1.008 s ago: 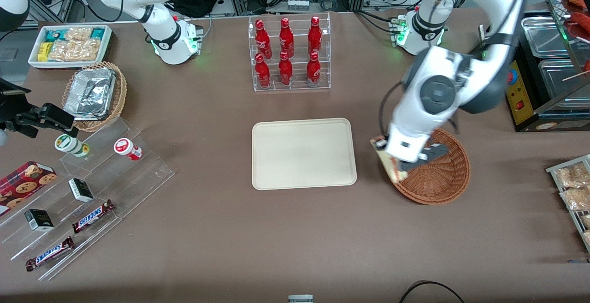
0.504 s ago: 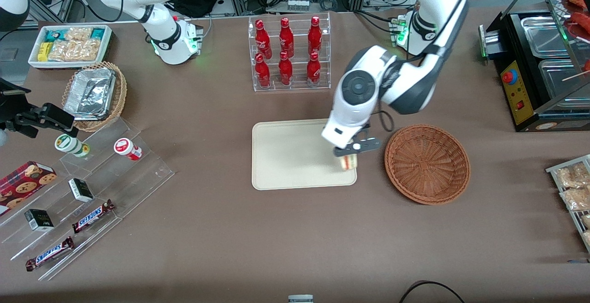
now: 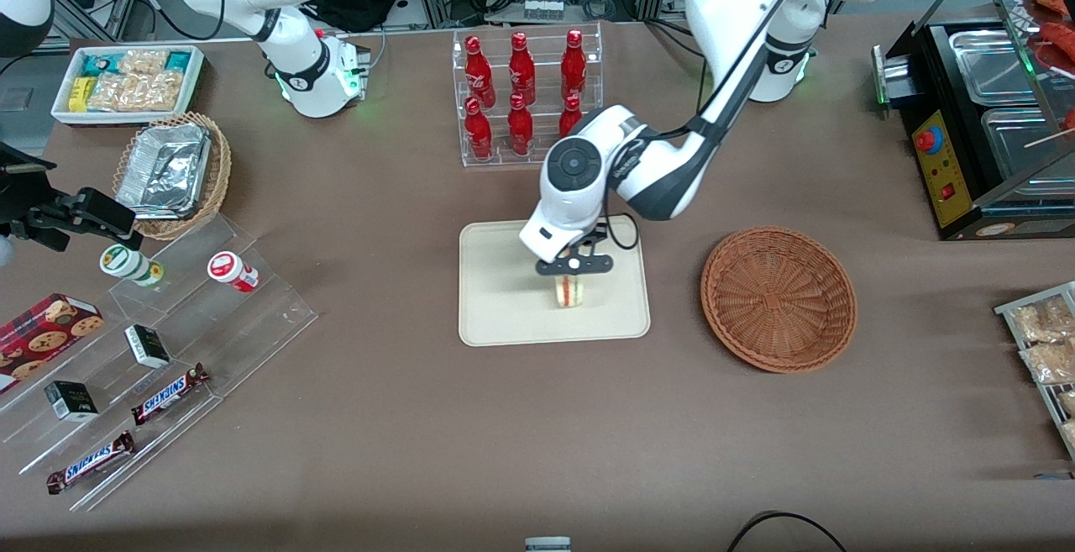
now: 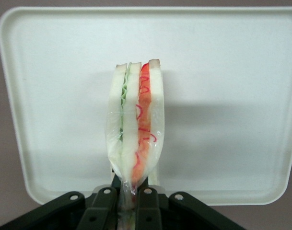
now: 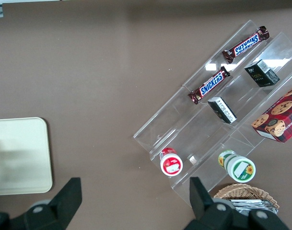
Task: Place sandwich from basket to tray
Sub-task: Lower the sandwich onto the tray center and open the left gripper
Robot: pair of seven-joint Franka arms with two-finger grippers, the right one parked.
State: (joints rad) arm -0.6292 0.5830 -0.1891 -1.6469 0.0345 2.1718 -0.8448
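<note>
Front view: a brown table (image 3: 403, 417) carries the cream tray (image 3: 504, 317) at its middle, a clear rack of red bottles (image 3: 525, 98) farther from the camera, and the reddish-brown basket (image 3: 778, 297) beside the tray toward my working end. Bare tabletop lies all around the tray's rim and between tray and basket. My white arm reaches from its base over the tray, wrist bent downward, and my gripper (image 3: 572, 277) hangs above the tray's middle. It is clenched on the sandwich (image 3: 570, 291); the wrist view shows my fingers (image 4: 102, 211) pinching the sandwich's (image 4: 134, 124) wrapped tip, its green and red-orange layers upright over the tray (image 4: 232, 72).
</note>
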